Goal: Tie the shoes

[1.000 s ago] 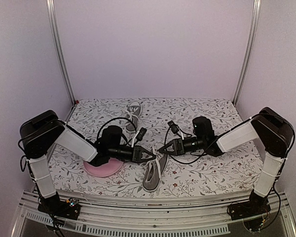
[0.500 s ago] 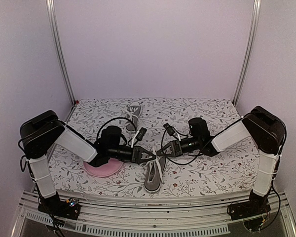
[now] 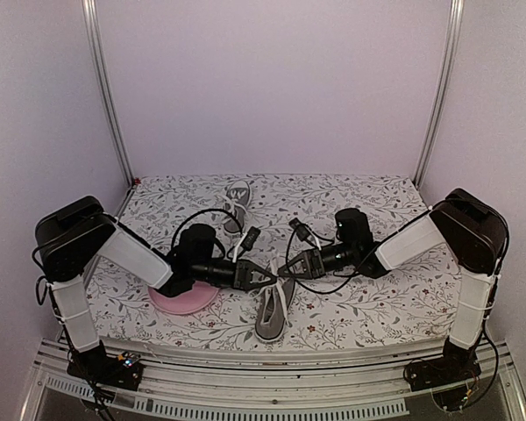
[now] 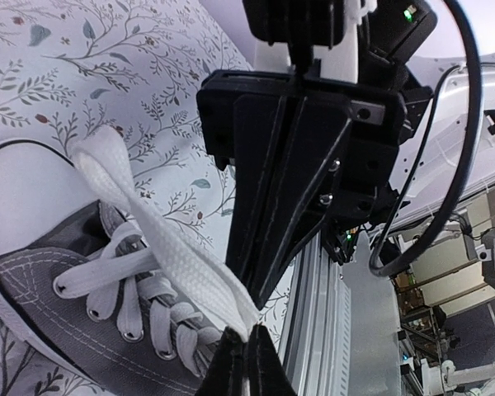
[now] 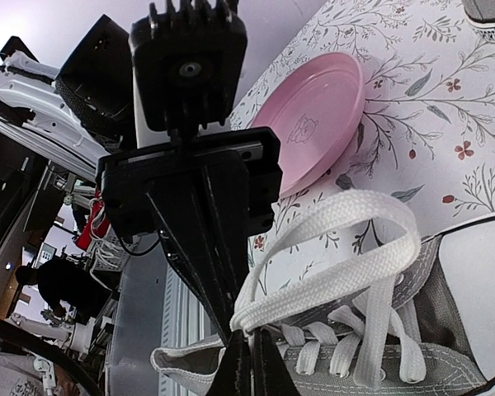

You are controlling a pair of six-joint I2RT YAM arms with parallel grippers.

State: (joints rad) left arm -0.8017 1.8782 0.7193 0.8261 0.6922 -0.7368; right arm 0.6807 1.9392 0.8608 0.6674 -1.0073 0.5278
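Top: small grey canvas sneaker w/ white laces [image 3: 270,317] lies near-centre on worktop [image 3: 377,307]; right tool [image 3: 286,270] has come in beside left tool [image 3: 274,275] & closed. L wrist: left tool pinches flat white lace [image 4: 148,223]. R wrist: right tool grips lace loop [image 5: 346,239], so both strands look held and the knot can start.

Round pink plate [image 3: 181,303]: is lying flat on floral-patterned table cover [image 3: 394,307], toward the cover's near left part.

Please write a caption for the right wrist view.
Right pincer and left pincer pinch the white lace over the grey shoe.
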